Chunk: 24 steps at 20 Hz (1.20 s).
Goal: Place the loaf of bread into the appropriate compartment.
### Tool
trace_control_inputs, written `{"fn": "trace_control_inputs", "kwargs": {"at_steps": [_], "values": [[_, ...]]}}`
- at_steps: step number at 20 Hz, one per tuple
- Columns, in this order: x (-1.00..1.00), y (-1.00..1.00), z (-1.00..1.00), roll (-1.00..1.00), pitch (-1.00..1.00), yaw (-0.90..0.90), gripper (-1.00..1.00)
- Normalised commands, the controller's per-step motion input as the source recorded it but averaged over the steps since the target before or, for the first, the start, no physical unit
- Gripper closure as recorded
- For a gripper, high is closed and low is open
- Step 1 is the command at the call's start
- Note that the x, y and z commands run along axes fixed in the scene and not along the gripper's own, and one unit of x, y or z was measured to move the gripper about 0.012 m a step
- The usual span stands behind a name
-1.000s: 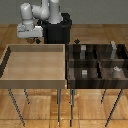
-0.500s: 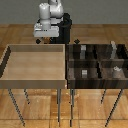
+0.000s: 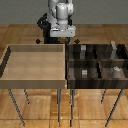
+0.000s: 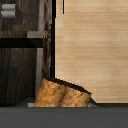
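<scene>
Exterior view, from its left: light tan tray (image 3: 32, 62), then the dark four-cell bin (image 3: 97, 64). Arm (image 3: 61, 17) hangs upright over the back edge, about where tray meets bin. Gripper (image 3: 64, 41) low; bread hidden here. A near cell holds a small grey cube (image 3: 84, 73). Only the wrist view shows the loaf of bread (image 4: 64, 94), pinched in the gripper above the tray/bin boundary.

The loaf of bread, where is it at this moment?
In the wrist view the loaf of bread sits close under the camera, over the edge where the light tan tray meets the dark bin.
</scene>
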Motion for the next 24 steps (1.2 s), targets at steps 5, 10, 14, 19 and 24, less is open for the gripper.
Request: {"fn": "trace_control_inputs", "kwargs": {"at_steps": [5,10,14,19,24], "values": [[0.00,1.00,0.00,0.00,0.00,0.00,1.00],[0.00,1.00,0.00,0.00,0.00,0.00,1.00],[0.12,0.75,0.00,0.00,0.00,0.00,1.00],[1.00,0.00,0.00,0.00,0.00,0.00,1.00],[1.00,0.00,0.00,0.00,0.00,0.00,1.00]]}}
